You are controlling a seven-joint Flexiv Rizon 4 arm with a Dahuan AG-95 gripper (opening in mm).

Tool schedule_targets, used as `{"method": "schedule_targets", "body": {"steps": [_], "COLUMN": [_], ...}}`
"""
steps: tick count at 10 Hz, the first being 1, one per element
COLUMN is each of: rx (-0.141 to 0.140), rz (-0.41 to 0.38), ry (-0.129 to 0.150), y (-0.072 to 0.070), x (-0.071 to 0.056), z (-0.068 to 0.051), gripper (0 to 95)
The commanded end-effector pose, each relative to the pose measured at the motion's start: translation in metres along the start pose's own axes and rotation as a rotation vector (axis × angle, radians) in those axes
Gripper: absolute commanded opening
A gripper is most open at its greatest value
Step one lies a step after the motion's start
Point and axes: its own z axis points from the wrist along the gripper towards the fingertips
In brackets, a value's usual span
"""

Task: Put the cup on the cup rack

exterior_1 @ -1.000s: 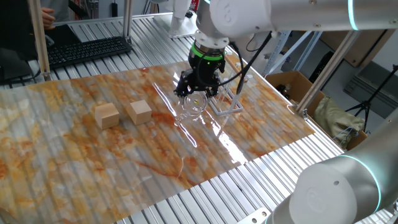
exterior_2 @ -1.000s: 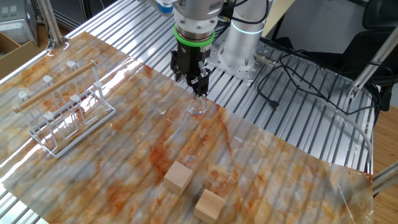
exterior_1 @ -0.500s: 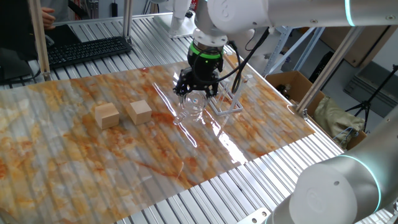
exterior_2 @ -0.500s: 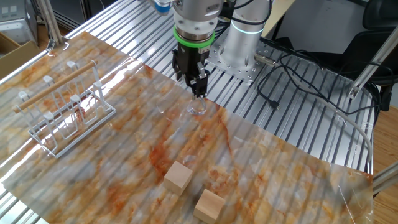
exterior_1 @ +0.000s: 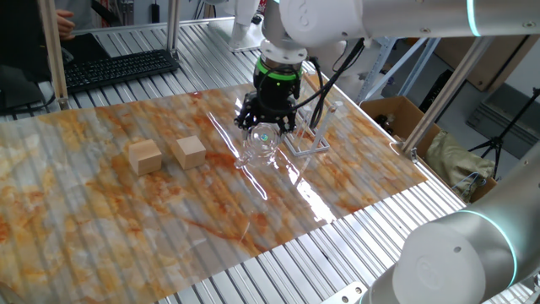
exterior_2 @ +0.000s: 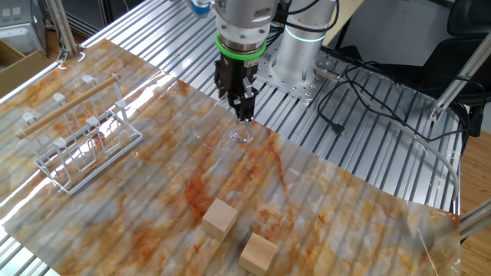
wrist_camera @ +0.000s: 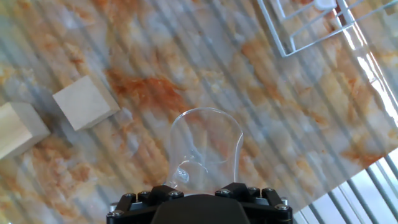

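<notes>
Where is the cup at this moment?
The cup stands upright on the marbled mat, directly below the open gripper. In the other fixed view, the rack is far to its left, the two wooden cubes nearer the camera.

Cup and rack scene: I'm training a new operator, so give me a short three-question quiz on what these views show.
1. True or false: the cup already sits on the rack.
2. How many wooden blocks lie on the mat? A) one B) two C) four
3. Where is the hand relative to the cup?

Key:
1. False. The cup is on the mat, well apart from the rack.
2. B. One block and another block lie side by side.
3. Right above the cup, pointing down, jaws open and nothing held.
</notes>
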Motion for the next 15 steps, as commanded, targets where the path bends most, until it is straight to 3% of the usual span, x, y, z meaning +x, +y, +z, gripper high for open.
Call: {"method": "schedule_targets", "body": {"steps": [1,5,6,9,12,15], "rx": [-0.006,-0.055,-0.083,-0.112,-0.12,-0.133], "rz": [0.038,0.015,0.008,-0.028,-0.05,-0.052], "ry": [0.004,0.022,0.031,0.039,0.025,0.03], "y": [-0.0009,-0.0009,-0.0009,-0.0009,-0.0009,-0.0009], "x": [0.0,0.0,0.0,0.0,0.0,0.0], "z": [-0.0006,-0.0006,-0.0006,-0.0006,-0.0006,-0.0006], "gripper": [0.0,0.0,0.0,0.0,0.0,0.0]}}
